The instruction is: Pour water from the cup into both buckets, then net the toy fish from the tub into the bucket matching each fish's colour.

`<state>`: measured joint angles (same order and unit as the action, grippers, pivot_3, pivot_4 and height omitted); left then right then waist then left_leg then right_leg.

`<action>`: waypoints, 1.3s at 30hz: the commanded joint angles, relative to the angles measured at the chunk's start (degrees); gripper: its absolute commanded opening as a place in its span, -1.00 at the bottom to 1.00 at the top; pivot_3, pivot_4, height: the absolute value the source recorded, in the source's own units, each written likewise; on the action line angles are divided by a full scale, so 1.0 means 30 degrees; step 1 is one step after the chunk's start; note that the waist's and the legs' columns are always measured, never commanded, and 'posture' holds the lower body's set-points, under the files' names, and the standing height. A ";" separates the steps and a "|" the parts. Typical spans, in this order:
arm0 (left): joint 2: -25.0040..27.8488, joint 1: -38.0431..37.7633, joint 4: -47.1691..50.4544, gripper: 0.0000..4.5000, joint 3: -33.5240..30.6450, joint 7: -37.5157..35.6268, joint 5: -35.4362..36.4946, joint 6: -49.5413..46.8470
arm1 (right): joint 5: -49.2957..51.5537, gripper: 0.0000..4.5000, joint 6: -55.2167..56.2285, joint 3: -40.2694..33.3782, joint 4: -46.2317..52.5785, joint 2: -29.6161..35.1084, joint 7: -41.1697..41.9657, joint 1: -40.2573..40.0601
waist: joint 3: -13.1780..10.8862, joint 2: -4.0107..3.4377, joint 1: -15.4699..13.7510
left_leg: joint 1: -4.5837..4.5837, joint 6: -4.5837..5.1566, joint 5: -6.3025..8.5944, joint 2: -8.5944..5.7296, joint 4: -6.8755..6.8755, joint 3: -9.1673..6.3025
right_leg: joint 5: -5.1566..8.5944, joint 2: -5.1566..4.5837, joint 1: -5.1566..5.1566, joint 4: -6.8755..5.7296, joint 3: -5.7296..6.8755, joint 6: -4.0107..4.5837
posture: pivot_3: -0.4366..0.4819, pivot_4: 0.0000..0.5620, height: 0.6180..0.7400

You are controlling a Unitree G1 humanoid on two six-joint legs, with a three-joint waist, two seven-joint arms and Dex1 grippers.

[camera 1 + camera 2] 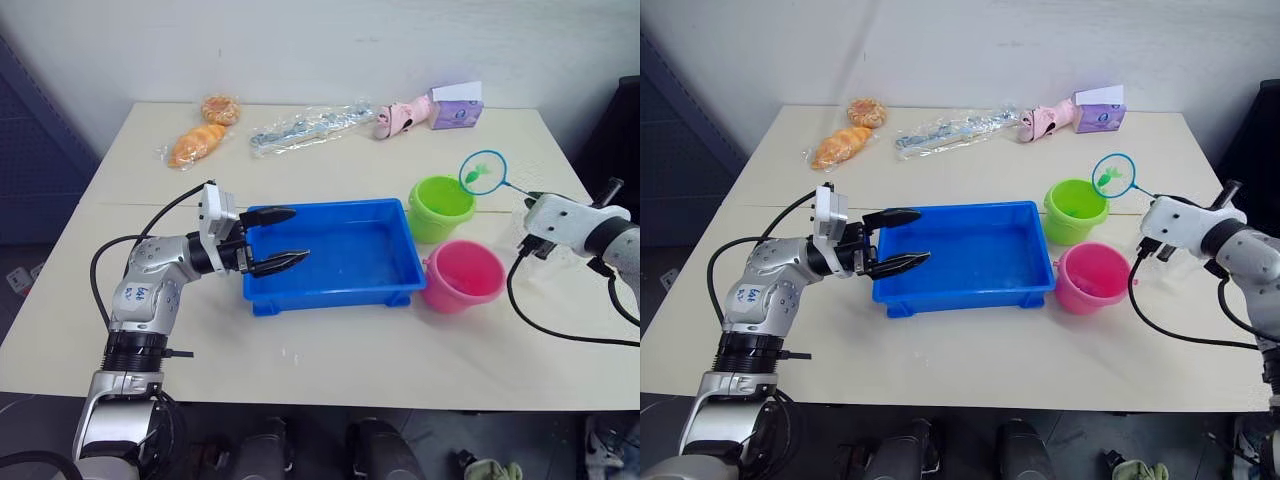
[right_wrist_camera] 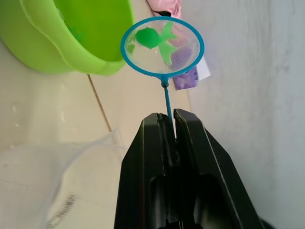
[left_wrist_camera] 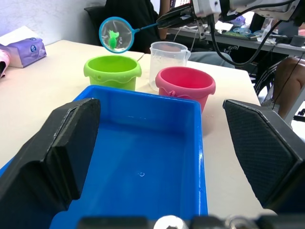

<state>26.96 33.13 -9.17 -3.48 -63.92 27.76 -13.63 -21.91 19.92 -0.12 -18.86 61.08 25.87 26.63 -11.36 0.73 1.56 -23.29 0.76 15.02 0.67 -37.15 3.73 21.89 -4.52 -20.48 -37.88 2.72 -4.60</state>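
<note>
Evidently the right gripper clamps the net above the green bucket with a green fish in it; the left gripper, fingers spread, hovers over the tub.

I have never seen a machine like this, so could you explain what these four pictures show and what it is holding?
It is a robot shaped like a person, with two arms that each end in a two-fingered hand. Two pictures come from cameras in its head, looking down at a table. The other two come from cameras on its wrists, looking along the fingers.

On the table sit a blue tub, a green bucket, a pink bucket and a clear cup. Some packaged items lie along the far edge.

The right hand is shut on the thin handle of a small net, held up by the green bucket, with a green toy fish in it. The left hand is open over the tub's end, holding nothing.
</note>
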 commanded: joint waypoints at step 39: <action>0.6851 -0.5480 0.1861 0.97 -0.0890 -0.9384 0.1221 0.2754 | 1.7719 -1.00 -0.4975 0.1428 1.5753 0.1073 0.9856 -1.0523 | -0.0014 -0.0009 0.0001 | 0.0225 0.0147 0.0127 0.0034 0.0026 -0.0143 | 0.0001 0.0000 0.0356 0.0181 0.0082 0.0003 | -0.05 -0.47 1.00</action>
<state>44.89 19.01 -3.47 -6.21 -86.05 33.67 -11.96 37.90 2.49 0.92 28.75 65.78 52.14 -4.25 -11.40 0.70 1.56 -22.64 1.19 15.45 0.77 -37.07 3.29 21.89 -4.53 -19.45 -37.29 2.95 -4.59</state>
